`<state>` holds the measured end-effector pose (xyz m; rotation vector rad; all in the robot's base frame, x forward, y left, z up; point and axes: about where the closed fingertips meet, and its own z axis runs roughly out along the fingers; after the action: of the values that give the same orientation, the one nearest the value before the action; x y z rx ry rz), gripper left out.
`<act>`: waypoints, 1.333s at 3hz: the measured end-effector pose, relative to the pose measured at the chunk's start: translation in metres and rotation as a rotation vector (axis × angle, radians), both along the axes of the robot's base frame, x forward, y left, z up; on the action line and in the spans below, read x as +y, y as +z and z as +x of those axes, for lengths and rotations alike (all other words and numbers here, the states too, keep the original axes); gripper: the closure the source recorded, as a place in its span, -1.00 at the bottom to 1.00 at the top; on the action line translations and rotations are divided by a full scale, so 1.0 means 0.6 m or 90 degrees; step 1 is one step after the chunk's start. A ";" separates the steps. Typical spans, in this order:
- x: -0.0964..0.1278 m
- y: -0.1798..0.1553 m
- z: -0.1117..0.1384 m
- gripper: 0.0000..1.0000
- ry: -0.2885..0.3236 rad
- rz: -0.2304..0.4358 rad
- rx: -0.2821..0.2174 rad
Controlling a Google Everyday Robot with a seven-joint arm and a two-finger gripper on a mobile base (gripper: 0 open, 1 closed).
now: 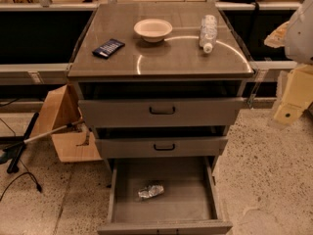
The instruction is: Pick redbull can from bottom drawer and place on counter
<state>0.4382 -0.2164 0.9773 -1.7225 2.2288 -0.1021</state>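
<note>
**A:** Can (pixel 150 191) is lying sideways on the bottom drawer (pixel 188 202) floor, 6 o'clock. Gripper (pixel 292 99) is hanging way off at 3 o'clock, and it's wide open.

**B:** I'm betting the dented can is rolling or slipping on the pinch, or the arm's clipping the middle drawer (pixel 200 145).

White bowl (pixel 153 29), dark blue packet (pixel 108 48), clear bottle (pixel 208 32) lying down; cardboard box (pixel 63 121) on floor

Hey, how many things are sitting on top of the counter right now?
3: a dark packet front left, a white bowl at the middle, a clear bottle lying right. The gripper hangs right of the counter.
</note>
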 end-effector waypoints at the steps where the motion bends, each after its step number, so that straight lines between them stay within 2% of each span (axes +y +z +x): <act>1: 0.000 0.000 0.000 -1.00 0.000 0.000 0.000; 2: 0.005 0.001 0.001 -1.00 0.011 0.017 -0.003; 4: 0.015 -0.020 0.007 -1.00 0.040 0.080 -0.018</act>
<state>0.4425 -0.2074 0.9651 -1.7106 2.1117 0.0284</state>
